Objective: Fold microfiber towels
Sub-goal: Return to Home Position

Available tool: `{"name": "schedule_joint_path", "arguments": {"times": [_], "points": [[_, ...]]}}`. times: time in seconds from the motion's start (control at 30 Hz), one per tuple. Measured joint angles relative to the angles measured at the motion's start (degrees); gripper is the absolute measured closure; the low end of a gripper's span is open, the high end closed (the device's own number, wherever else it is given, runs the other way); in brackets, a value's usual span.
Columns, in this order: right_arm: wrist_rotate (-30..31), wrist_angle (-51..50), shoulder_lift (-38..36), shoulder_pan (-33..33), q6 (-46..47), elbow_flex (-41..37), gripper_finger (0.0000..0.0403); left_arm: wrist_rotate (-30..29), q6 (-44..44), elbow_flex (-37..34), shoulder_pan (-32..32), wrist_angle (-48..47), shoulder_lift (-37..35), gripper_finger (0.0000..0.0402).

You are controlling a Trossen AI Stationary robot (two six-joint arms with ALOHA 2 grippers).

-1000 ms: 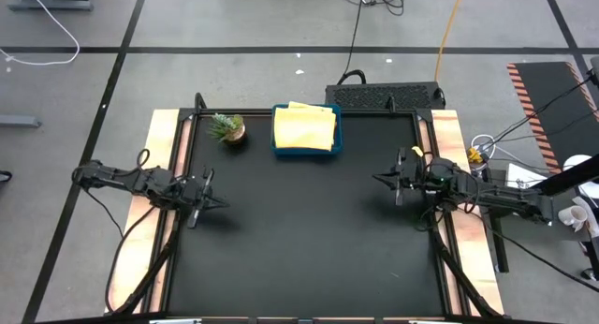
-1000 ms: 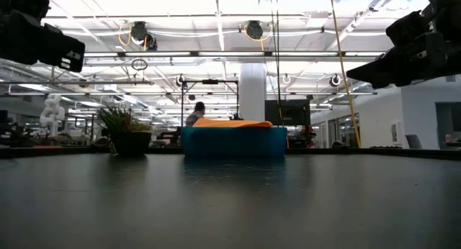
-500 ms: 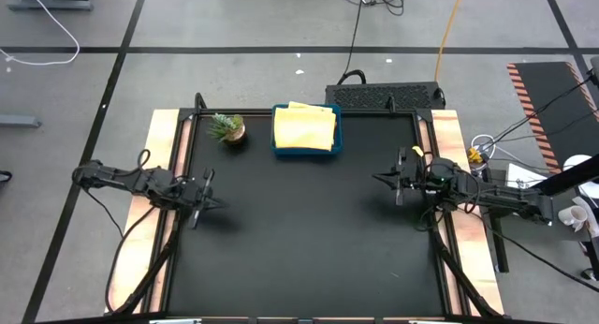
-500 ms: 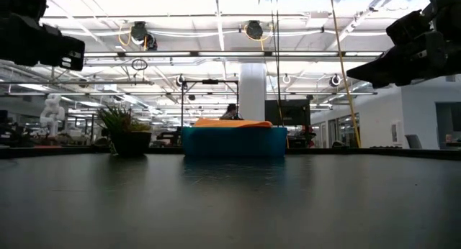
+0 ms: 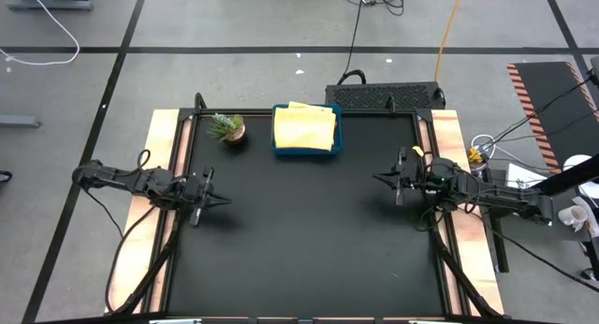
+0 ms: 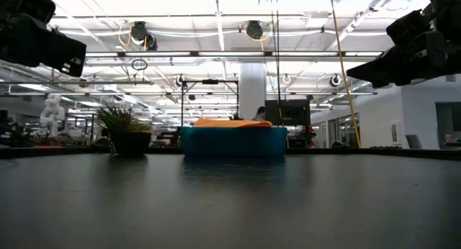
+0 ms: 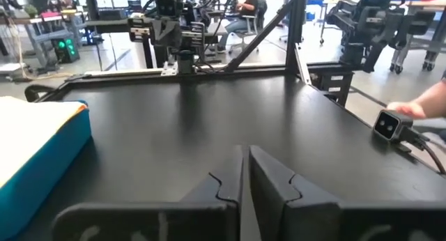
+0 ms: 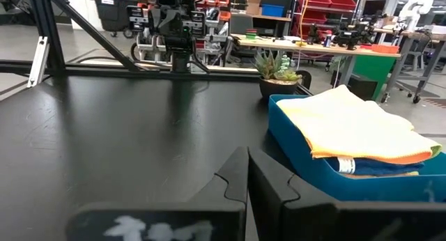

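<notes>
Left end effector (image 5: 219, 201) and right end effector (image 5: 378, 179) are closed; towels (image 5: 304, 127) in tray (image 5: 305, 154) beside plant (image 5: 226, 127).

Overhead looking straight down, low level across table (image 5: 299, 230), wrists facing inward, sharing tray (image 5: 306, 154)

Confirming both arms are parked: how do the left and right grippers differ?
The left gripper hangs at the table's left edge, pointing right; the right gripper at the right edge, pointing left. The right one sits slightly nearer the tray. Both are shut and empty.

L gripper (image 5: 218, 201) & R gripper (image 5: 377, 179) closed, hovering, tips facing inward.
</notes>
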Motion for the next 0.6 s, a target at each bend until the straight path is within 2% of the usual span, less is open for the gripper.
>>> {"name": "schedule_joint_path", "arguments": {"times": [0.6], "points": [[0.1,0.0,0.0,0.0,0.0,0.0,0.0403,-0.2,-0.6,0.0,0.0,0.1,0.0,0.0366]]}}
